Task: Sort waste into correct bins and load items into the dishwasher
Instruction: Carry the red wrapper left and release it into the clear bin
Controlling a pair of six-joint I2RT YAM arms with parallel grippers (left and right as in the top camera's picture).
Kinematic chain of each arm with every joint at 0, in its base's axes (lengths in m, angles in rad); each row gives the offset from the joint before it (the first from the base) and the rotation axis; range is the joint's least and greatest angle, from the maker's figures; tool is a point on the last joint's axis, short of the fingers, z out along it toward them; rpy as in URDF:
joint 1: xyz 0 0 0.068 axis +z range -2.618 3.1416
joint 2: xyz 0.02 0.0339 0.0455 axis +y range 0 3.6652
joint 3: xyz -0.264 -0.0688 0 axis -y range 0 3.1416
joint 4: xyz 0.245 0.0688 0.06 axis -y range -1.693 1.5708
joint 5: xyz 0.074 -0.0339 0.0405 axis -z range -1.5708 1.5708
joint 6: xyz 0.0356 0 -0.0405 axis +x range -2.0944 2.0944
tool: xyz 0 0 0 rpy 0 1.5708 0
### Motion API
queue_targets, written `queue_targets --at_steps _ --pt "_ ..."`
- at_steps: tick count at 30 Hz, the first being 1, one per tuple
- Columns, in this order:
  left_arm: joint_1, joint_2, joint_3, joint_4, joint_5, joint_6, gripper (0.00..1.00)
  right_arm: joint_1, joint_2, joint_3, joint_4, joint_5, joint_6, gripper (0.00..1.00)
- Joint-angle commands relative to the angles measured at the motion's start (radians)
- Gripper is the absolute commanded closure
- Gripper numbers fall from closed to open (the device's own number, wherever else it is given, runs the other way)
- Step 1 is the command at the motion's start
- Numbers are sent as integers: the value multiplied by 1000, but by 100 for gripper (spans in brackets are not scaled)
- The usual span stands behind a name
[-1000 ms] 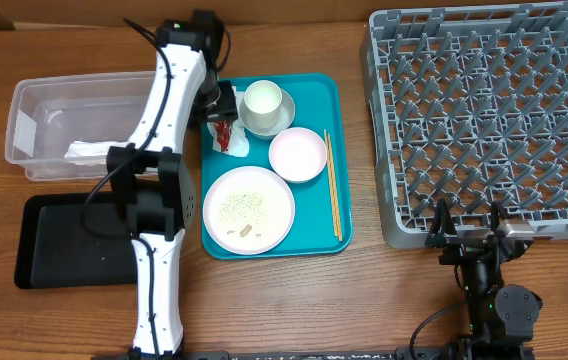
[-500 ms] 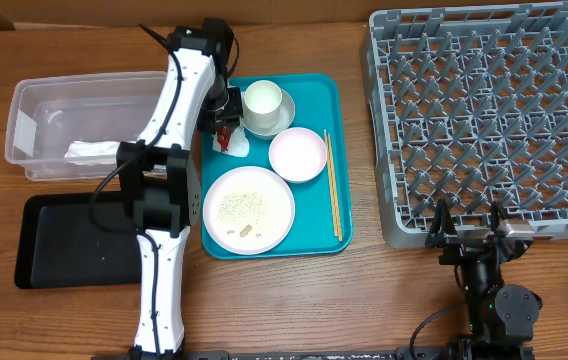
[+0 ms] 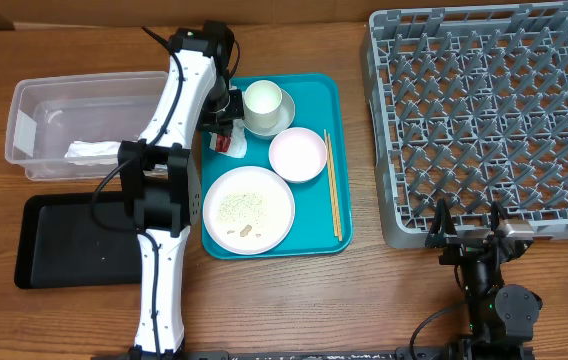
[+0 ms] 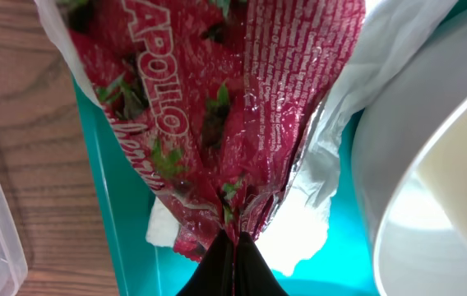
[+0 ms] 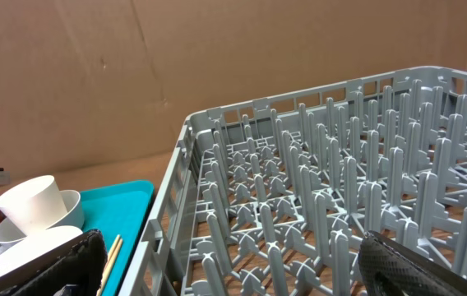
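Observation:
A red snack wrapper lies over a white napkin at the left side of the teal tray. My left gripper is shut on the wrapper's lower edge, its black tips pinched together; overhead it sits at the wrapper beside the white cup in its bowl. The tray also holds a pink dish, a white plate with food scraps, and chopsticks. My right gripper stands open and holds nothing, in front of the grey dishwasher rack.
A clear plastic bin with a white scrap in it stands left of the tray. A black tray lies in front of it. The rack fills the right wrist view, with cardboard behind the table.
My left gripper has closed onto the red wrapper, after shifting slightly right toward the cup. The right arm has not moved.

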Motion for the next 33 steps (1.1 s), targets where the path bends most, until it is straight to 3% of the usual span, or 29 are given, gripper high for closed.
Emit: queue_targets --at_steps 1,9,15,28,29,30,31,33 --pt "-2 19 6 -29 18 2 96 -3 -7 -10 4 -8 3 0" --pt "2 -69 156 -128 16 -15 96 -3 -7 -10 4 -8 3 0" --pt "30 -188 233 -106 1 -79 96 -3 -7 -10 4 -8 3 0" --pt "296 -222 216 -192 -68 -405 96 -3 -7 -10 4 -9 3 0" --pt "314 -214 217 -196 -63 -417 93 -3 -7 -10 4 -8 3 0" --pt "332 -206 216 -203 -52 -430 80 -3 -7 -10 4 -8 3 0" --pt "344 -199 216 -207 -36 -429 60 -3 -7 -10 4 -8 3 0" --pt "368 -193 211 -217 -2 -429 57 -3 -7 -10 4 -8 3 0"
